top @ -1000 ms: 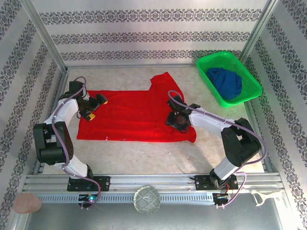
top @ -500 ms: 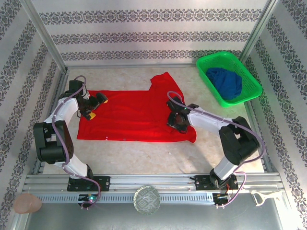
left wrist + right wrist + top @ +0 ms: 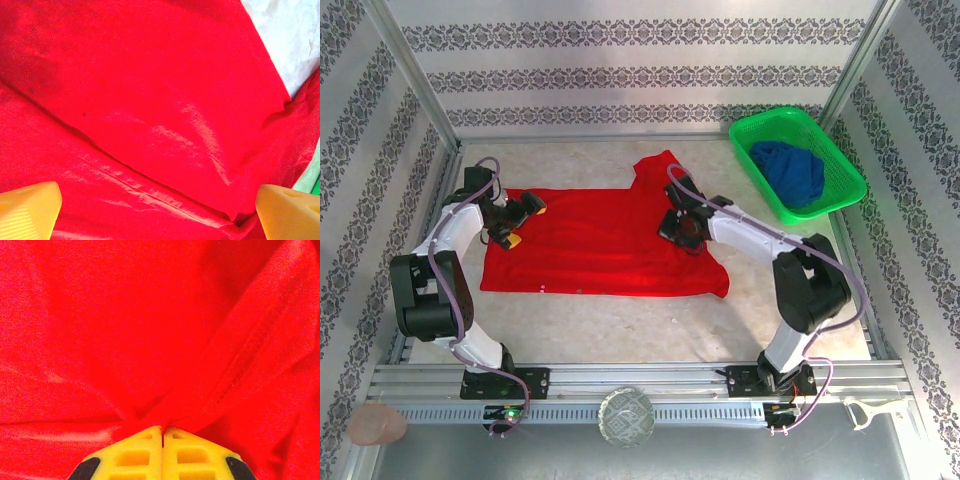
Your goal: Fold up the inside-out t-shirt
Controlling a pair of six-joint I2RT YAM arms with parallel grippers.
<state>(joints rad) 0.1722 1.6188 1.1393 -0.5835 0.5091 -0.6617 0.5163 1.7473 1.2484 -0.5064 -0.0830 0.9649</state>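
- Top view: my right pincer (image 3: 678, 226) has drawn in from the 4 o'clock side of the inside-out t-shirt (image 3: 590, 250) toward its centre over the last second. It has pulled a pinch of red cloth along with it, and the right edge now bunches under the wrist.
- I judge this to be just a brief tug on the right side, about to be let go.
- My left pincer (image 3: 520, 226) has not moved. It hovers spread over the shirt's 9 o'clock end.
- The shirt lies mid-table, with one sleeve poking toward 12.
- There is bare table (image 3: 620, 325) along 6 o'clock, beyond the straight near hem. The green basket (image 3: 845, 175) with the dark blue garment (image 3: 790, 170) sits at 2 o'clock, well apart from the shirt. The left frame post stands near my left elbow.
- Left wrist view: the yellow fingertips (image 3: 27, 210) are set wide apart, with nothing between them. A folded edge runs diagonally below. White table shows at 1 o'clock.
- Right wrist view: the yellow fingers (image 3: 135, 455) are pressed together, and creases converge into their tips, so they are pinching shirt fabric. A seam ridge runs off toward 2 o'clock.
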